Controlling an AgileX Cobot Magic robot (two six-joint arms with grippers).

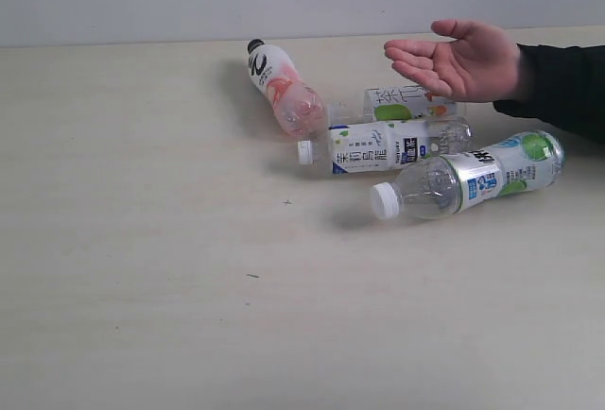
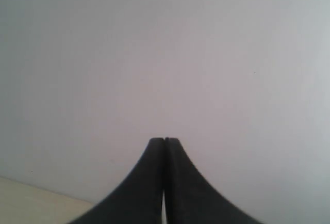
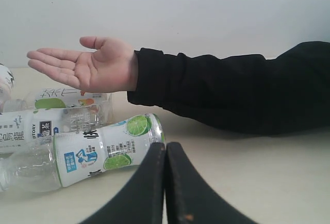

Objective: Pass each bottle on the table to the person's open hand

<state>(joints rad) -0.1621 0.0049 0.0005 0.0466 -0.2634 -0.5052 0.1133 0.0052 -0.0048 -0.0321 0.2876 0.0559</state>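
1. Ext. view: four bottles lie on their sides on the table (image 1: pixel 142 268), right of centre. The pink-labelled bottle (image 1: pixel 279 84) w/ black cap is furthest left. The back bottle (image 1: pixel 406 104), middle bottle (image 1: pixel 378 145) and front bottle (image 1: pixel 473 179) have white-green labels and lie close together. The person's open hand (image 1: pixel 458 59) is palm up, above the back bottle.
2. L wrist: left gripper (image 2: pixel 164 140) fingers pressed together, empty, facing a pale wall. A strip of table shows at one corner.
3. R wrist: right gripper (image 3: pixel 165 145) fingers pressed together, empty. The front bottle lies just ahead, w/ the hand open beyond it.
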